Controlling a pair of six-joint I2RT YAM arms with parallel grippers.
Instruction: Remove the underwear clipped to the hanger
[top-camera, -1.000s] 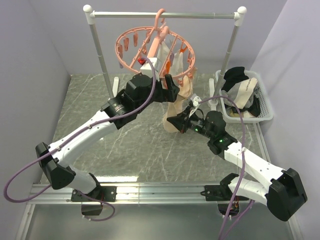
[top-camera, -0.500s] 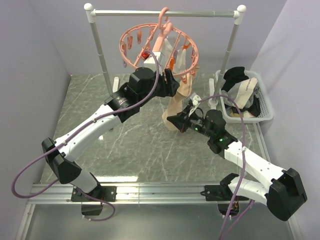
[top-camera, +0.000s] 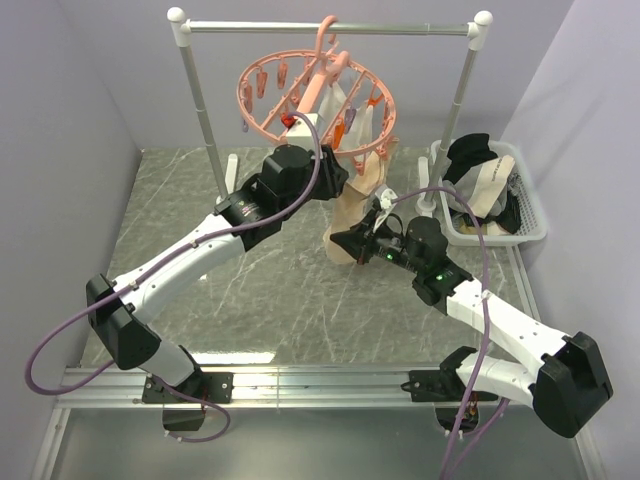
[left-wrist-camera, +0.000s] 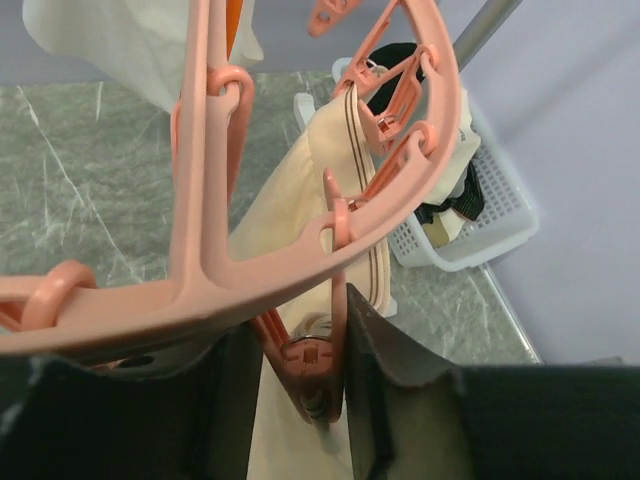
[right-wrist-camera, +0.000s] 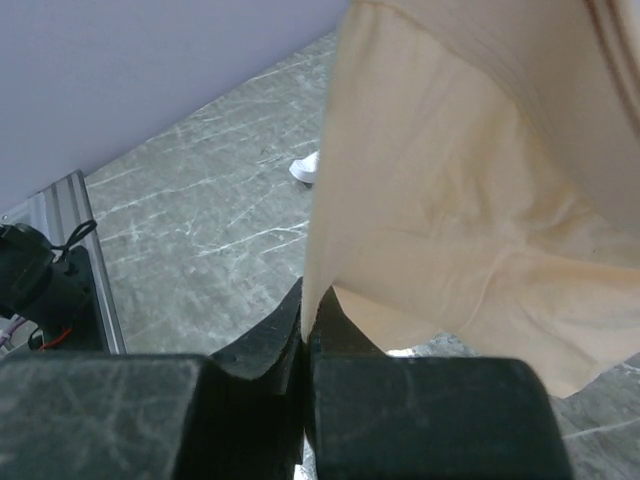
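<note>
Your risk: right gripper (right-wrist-camera: 305, 335) is clenched on the bottom hem of cream underwear (right-wrist-camera: 450, 200). Tug before clip (left-wrist-camera: 312, 372) opens and hanger (left-wrist-camera: 200, 180) tips and swings, or hem slides out from between fingers. Left gripper (left-wrist-camera: 297, 335) brackets that clip, one finger each side, garment hanging just beyond. Whether it is squeezing yet, cannot tell. Off-centre pinch could skid onto hanger rim just above fingers. Left arm stretched up under hanger. Right arm low, reaching left.

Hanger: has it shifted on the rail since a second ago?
Yes. The hanger has slid slightly right along the silver rail. Its hook is now a little nearer the right white cap, and the ring has shifted the same way.
</note>
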